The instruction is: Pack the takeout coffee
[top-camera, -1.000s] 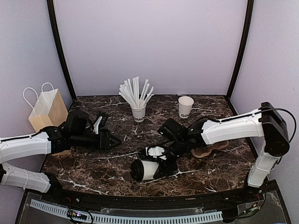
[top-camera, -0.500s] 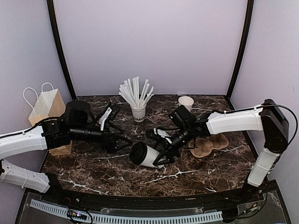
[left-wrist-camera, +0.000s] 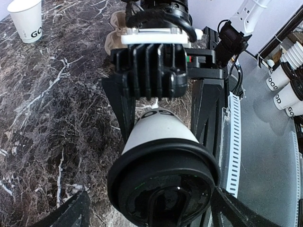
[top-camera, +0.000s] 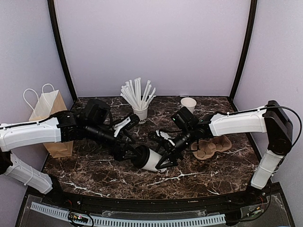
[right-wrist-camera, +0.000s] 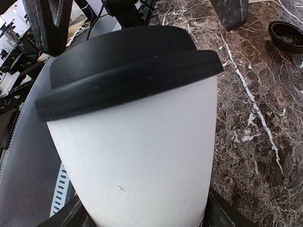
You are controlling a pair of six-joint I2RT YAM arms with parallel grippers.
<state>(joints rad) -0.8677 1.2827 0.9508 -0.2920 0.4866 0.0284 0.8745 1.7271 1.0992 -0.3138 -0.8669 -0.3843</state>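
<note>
Both arms wear smooth white shells over their long links, the left arm (top-camera: pixel 28 136) and the right arm (top-camera: pixel 236 124) alike, with matt black joints between them. The right arm's big black joint is rounded, and a thin black cable (top-camera: pixel 289 113) arches over it. The left gripper (top-camera: pixel 127 150) and the right gripper (top-camera: pixel 160 157) are black and angular. Behind the right one sits a black finned block (left-wrist-camera: pixel 151 71) capped by a white plate (left-wrist-camera: pixel 151 37), under a thick black cord (left-wrist-camera: pixel 163 16).
</note>
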